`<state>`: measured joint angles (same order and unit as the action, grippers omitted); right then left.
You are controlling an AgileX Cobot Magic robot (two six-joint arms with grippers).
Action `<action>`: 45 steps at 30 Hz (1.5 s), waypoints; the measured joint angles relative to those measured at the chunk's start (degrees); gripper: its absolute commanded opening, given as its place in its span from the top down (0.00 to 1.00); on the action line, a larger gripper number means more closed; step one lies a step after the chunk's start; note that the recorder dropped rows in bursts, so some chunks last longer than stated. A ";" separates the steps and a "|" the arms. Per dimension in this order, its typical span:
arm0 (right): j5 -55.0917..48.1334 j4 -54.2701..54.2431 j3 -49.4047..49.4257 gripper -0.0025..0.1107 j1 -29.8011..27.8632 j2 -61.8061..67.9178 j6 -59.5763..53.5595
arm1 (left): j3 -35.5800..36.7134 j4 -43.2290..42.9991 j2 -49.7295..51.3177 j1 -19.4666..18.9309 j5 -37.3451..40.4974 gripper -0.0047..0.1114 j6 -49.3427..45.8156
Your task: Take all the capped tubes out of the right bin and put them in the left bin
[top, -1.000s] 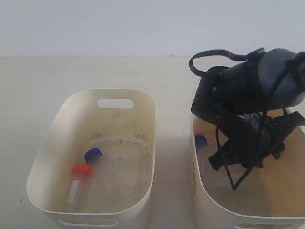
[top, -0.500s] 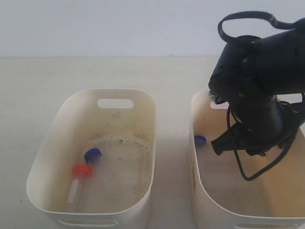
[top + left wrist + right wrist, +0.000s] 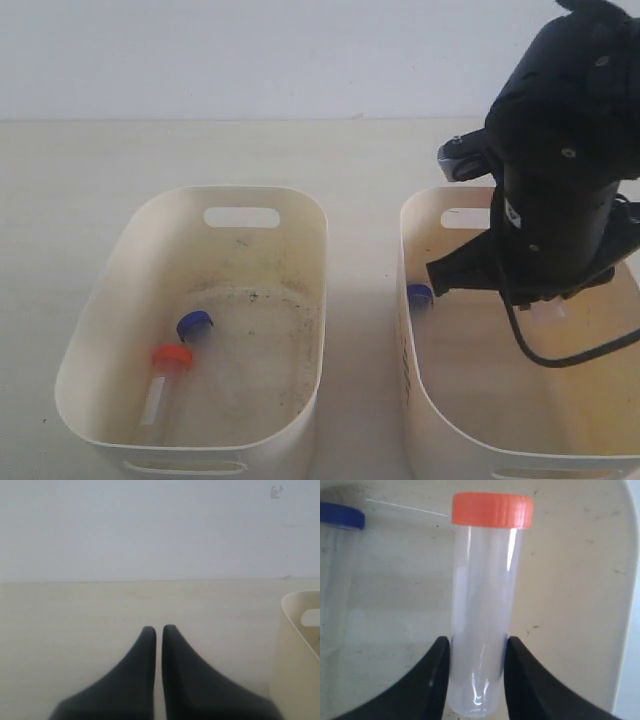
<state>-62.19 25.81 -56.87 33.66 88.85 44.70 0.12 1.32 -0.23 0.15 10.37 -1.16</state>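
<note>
We note: right gripper (image 3: 476, 647) pinching orange-capped tube (image 3: 482, 605) inside right bin (image 3: 412, 390), frame right. Blue-capped tube (image 3: 420, 295) at bin's left wall. Left gripper (image 3: 158, 630) fingers pressed together. Left bin (image 3: 300, 225), lower left, holds two tubes (image 3: 165, 375).

Clear tube (image 3: 482, 615) wears an orange-red cap (image 3: 492, 510) (another cap (image 3: 340, 516) is blue); fingers (image 3: 427, 680) black.

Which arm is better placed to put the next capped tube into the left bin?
Right. Its hand grips the clear plastic tube with the orange-red cap over the yellowish oval tub; the left hand is shut and empty.
</note>
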 measured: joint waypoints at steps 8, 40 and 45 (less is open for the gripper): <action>2.58 -1.75 0.07 0.98 0.00 -4.52 -1.30 | 0.00 0.00 0.00 0.00 0.00 0.92 0.00; 38.25 -41.53 -4.04 0.98 11.01 -11.55 -26.15 | 0.00 0.00 0.00 0.00 0.00 0.92 0.00; 40.39 -41.90 -4.04 0.98 12.97 -9.13 -26.20 | 0.00 0.00 0.00 0.00 0.00 0.92 0.00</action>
<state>-21.80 -16.09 -60.91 46.63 79.72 18.51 0.12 1.32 -0.23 0.15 10.37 -1.16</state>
